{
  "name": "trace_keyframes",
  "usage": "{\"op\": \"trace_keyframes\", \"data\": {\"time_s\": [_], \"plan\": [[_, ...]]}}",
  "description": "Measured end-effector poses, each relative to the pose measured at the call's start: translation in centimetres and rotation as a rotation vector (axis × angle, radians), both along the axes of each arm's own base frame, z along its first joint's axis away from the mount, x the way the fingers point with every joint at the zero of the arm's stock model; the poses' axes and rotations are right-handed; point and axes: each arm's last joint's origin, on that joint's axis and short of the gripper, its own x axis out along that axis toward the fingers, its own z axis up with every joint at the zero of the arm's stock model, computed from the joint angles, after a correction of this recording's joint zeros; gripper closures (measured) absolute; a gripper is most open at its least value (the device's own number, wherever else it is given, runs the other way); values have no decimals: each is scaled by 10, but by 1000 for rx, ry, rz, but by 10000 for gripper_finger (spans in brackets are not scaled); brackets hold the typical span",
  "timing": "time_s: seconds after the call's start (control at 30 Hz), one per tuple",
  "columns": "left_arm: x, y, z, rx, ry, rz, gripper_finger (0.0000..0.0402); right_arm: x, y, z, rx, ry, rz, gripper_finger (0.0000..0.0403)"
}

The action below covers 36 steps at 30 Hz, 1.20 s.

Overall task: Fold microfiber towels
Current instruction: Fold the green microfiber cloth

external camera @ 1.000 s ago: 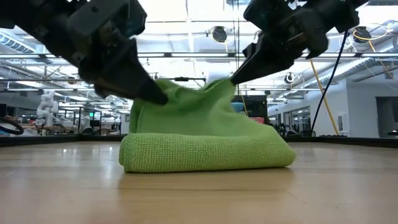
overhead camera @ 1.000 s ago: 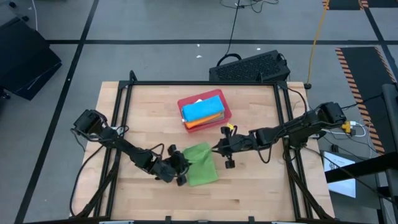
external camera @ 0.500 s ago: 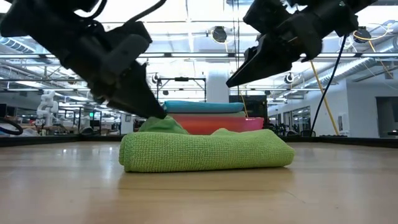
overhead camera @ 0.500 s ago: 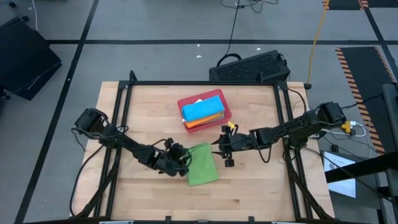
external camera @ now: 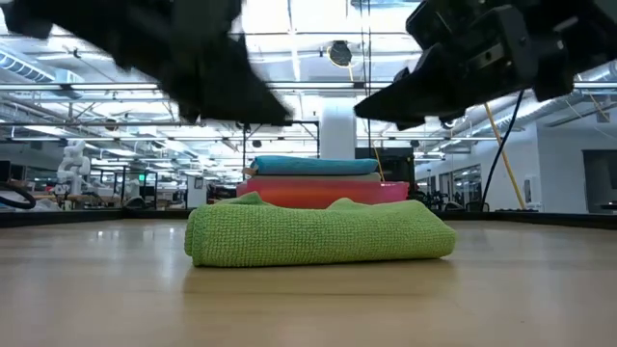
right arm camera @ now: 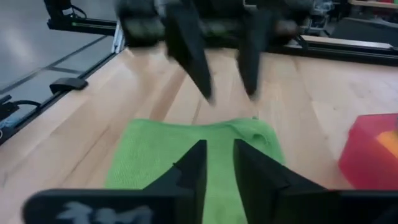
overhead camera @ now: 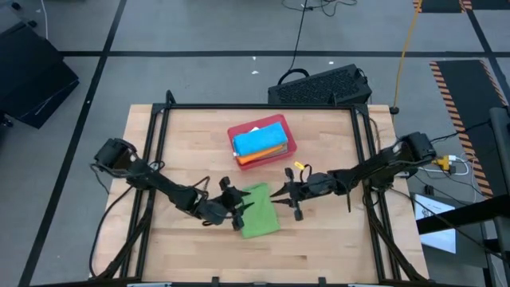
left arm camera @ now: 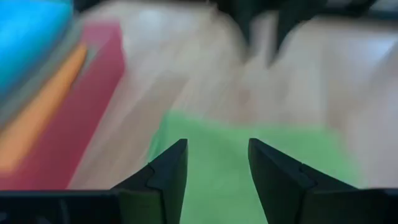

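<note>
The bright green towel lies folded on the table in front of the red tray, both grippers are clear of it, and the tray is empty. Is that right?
Not quite: the red tray is not empty. The high view shows a bright blue towel stacked on an orange one inside it. The rest holds: the bright green towel lies folded, and the low view shows the left gripper and right gripper lifted clear of it.

- high view: straight down, sees the whole table (overhead camera: 319, 239) and floor around
- low view: table height, looking level into the room
- wrist views: face each other, close up
- all four catch the green towel (overhead camera: 259, 214)
</note>
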Motion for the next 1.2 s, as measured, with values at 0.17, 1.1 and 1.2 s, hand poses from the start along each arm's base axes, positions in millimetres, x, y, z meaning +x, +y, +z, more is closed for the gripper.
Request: {"op": "trace_keyframes", "data": {"time_s": [0.17,1.1,1.2], "plan": [[5,3,-35,-24,94,33,229,19,7,-17,56,-56,88,383],[-11,16,-59,53,335,142,229,64,21,-95,125,159,126,403],[-18,18,-45,46,345,148,229,64,21,-94,126,150,126,403]]}}
